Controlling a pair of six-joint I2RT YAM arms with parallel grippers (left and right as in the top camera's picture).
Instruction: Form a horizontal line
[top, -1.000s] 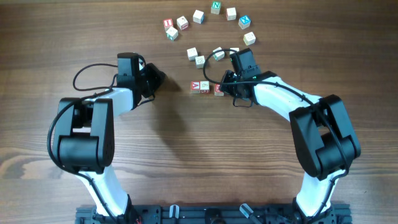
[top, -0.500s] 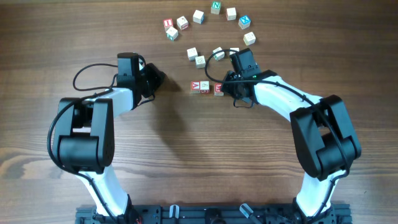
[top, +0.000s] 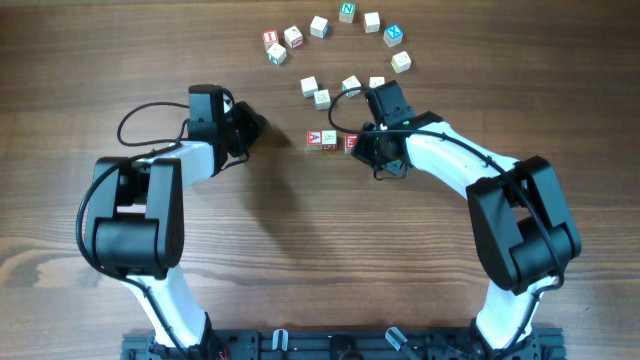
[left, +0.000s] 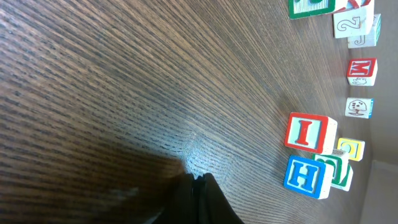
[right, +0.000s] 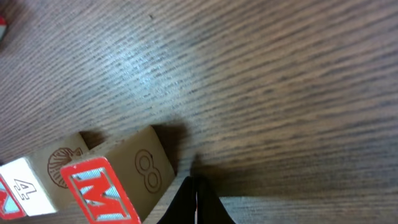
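Three pale cubes lie in a left-to-right row at mid-table: a red "A"-like cube (top: 314, 138), a mostly plain cube (top: 329, 139) against it, and the red M cube (top: 351, 142) a small gap further right. My right gripper (top: 363, 146) is shut, its tip down at the table just right of the M cube. In the right wrist view the shut tip (right: 198, 185) sits close beside the M cube's (right: 99, 190) "8" face; whether they touch is unclear. My left gripper (top: 258, 127) is shut with nothing in it, well left of the row, its tip (left: 198, 178) low over bare wood.
Several other lettered cubes lie in a loose arc at the back (top: 346, 12), with a few (top: 322, 97) just behind the row. The left wrist view shows a red "I" cube (left: 306, 132) and a blue "H" cube (left: 303, 176) at its right edge.
The right arm has shifted slightly back toward me. The three cubes and the left arm look unmoved.
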